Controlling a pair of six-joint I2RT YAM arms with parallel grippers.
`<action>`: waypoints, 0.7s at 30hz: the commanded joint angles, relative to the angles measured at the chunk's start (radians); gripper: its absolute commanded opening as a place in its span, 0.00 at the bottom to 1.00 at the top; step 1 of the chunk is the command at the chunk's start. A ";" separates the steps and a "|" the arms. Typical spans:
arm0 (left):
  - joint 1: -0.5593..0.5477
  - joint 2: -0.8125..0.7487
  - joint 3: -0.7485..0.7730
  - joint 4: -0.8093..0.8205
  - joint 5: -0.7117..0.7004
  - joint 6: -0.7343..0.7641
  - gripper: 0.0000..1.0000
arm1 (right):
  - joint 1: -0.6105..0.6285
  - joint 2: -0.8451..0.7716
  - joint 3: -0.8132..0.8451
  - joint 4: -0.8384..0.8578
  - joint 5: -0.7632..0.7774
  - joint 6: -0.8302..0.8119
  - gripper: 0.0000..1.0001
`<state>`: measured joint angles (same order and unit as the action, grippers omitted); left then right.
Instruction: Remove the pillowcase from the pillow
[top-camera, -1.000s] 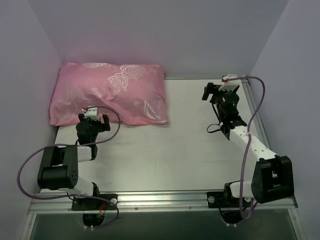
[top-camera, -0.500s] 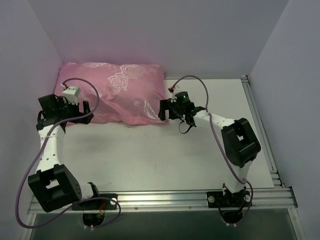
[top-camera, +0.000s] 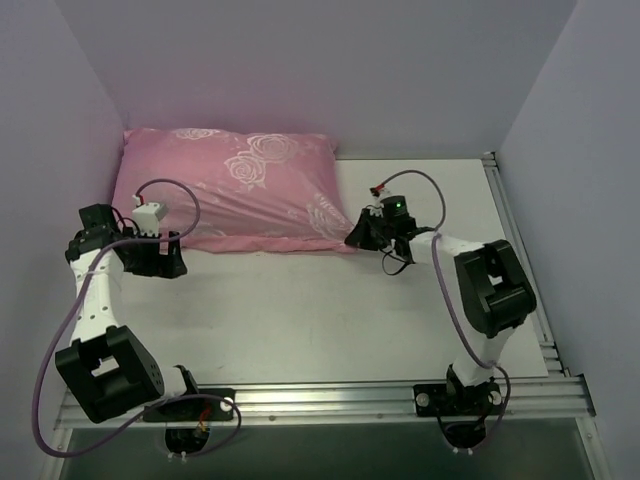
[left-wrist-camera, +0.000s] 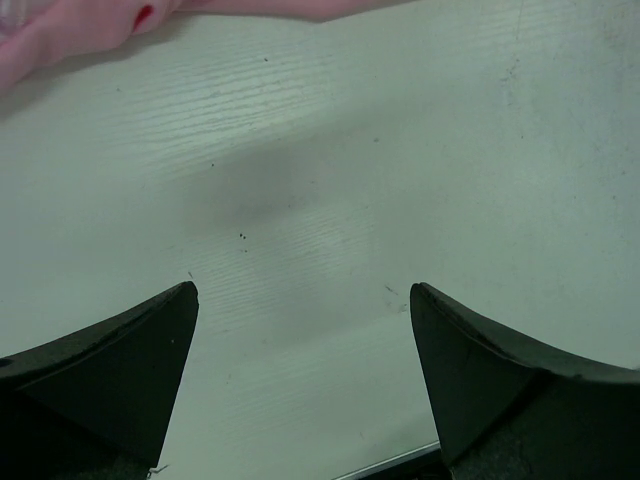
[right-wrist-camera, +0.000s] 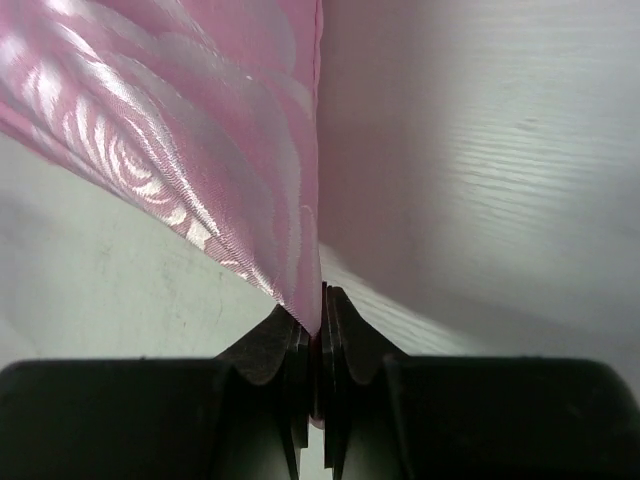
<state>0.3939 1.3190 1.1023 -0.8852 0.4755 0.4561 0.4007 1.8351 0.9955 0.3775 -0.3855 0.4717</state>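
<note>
Starting at the near edge of the white counter (top-camera: 330, 330), with both arm bases bolted side by side to an aluminium rail (top-camera: 320, 396). Reaching forward and leftward from the left base. Holding the left fingers (left-wrist-camera: 110, 370) spread wide over bare counter, with nothing between them and only a strip of pink fabric at the top edge of the left wrist view. Sitting just beside the near-left corner of the pillowcase (top-camera: 240, 195) in the top view (contact there cannot be told). Reaching in from the right base to the near-right corner of the same cover. Pinching that corner with the right fingers (right-wrist-camera: 318, 345), pressed together on a thin fold of pink satin with a pale rose pattern. Showing, from the right wrist, the fabric drawn into a ridge running up from the pinch. Lying farther back, plump and filled, on the far-left part of the counter, against the left wall (top-camera: 60, 120) and close to the back wall (top-camera: 320, 70). Covering the pillow entirely, with none of its white surface in any view.
</note>
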 joint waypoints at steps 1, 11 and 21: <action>-0.020 -0.004 0.050 -0.081 0.002 0.065 0.96 | -0.136 -0.185 -0.095 -0.033 -0.052 0.021 0.00; -0.043 0.009 -0.054 -0.040 -0.242 0.127 0.94 | -0.341 -0.459 -0.136 -0.339 -0.066 -0.195 0.00; -0.075 0.118 -0.052 0.158 -0.223 0.070 0.94 | -0.352 -0.468 -0.098 -0.342 -0.062 -0.183 0.00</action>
<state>0.3229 1.4193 0.9913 -0.8318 0.2173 0.5537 0.0532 1.3838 0.8398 0.0456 -0.4282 0.3042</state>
